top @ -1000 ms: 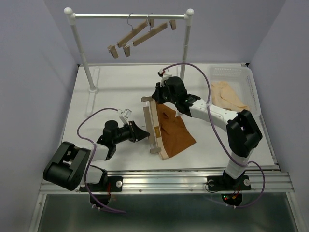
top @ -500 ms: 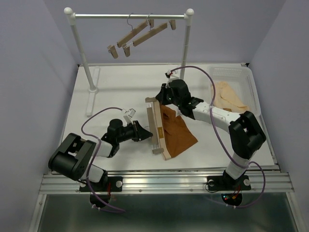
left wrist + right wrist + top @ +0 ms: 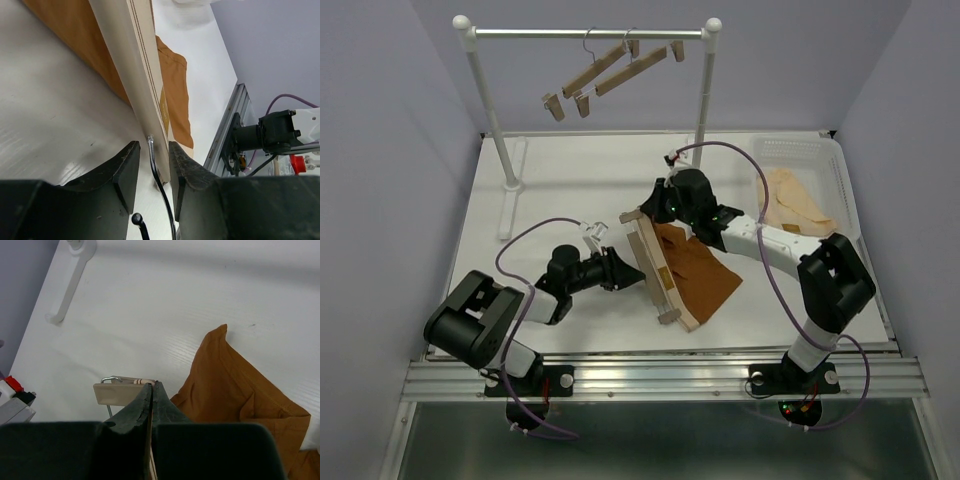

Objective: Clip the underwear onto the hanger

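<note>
The hanger (image 3: 660, 270), a light-wood bar, lies slantwise mid-table on the waistband edge of the rust-brown underwear (image 3: 708, 282). My right gripper (image 3: 655, 212) is shut on the waistband's far corner, beside the hanger's clip (image 3: 117, 392); the underwear (image 3: 235, 385) lies just right of it. My left gripper (image 3: 632, 275) sits at the bar's middle on its left side. In the left wrist view its jaws (image 3: 152, 147) stand open, with the thin wire hook (image 3: 160, 185) running between them without touching either pad. The bar (image 3: 135, 65) and underwear (image 3: 175, 85) stretch away ahead.
A white clothes rack (image 3: 590, 33) stands at the back with two more wooden hangers (image 3: 610, 70); its foot (image 3: 510, 185) is at the left. A white basket (image 3: 800, 150) with pale cream garments (image 3: 795, 200) sits at the back right. The table's metal rail (image 3: 660, 375) runs along the front.
The hanger's near end has swung rightward, dragging the underwear with it. My left gripper followed to the right and its jaws have parted. The right gripper stayed shut on the waistband's far corner.
</note>
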Action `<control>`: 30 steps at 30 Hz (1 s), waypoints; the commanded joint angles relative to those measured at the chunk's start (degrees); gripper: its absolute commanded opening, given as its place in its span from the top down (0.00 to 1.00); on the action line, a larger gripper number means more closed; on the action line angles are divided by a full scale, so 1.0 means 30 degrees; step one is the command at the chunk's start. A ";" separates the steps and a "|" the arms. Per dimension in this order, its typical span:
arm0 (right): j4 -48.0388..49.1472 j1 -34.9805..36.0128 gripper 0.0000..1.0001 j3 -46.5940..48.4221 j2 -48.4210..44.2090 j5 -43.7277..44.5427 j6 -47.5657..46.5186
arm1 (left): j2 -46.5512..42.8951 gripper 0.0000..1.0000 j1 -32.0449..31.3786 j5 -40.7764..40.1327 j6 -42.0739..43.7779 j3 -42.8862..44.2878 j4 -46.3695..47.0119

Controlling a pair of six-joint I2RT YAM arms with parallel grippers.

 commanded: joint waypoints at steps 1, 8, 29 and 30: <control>0.1570 0.0212 0.99 -0.0234 -0.1346 -0.0162 0.1032 | 0.0559 0.59 -0.0563 -0.0415 -0.0001 0.0972 0.1575; 0.1923 0.0212 0.99 -0.0879 -0.1668 0.0540 0.2645 | 0.1731 0.68 -0.1005 -0.0709 -0.1113 0.1150 0.3328; -0.4757 0.0212 0.00 -0.0053 -0.3509 0.2215 -0.4618 | -0.6817 1.00 -0.1210 -0.5887 -0.4218 0.4364 -1.4274; -0.4757 0.0212 0.00 -0.0408 -0.4007 0.1602 -0.5143 | -0.7112 1.00 -0.1239 -0.6706 -0.4540 0.4807 -1.5723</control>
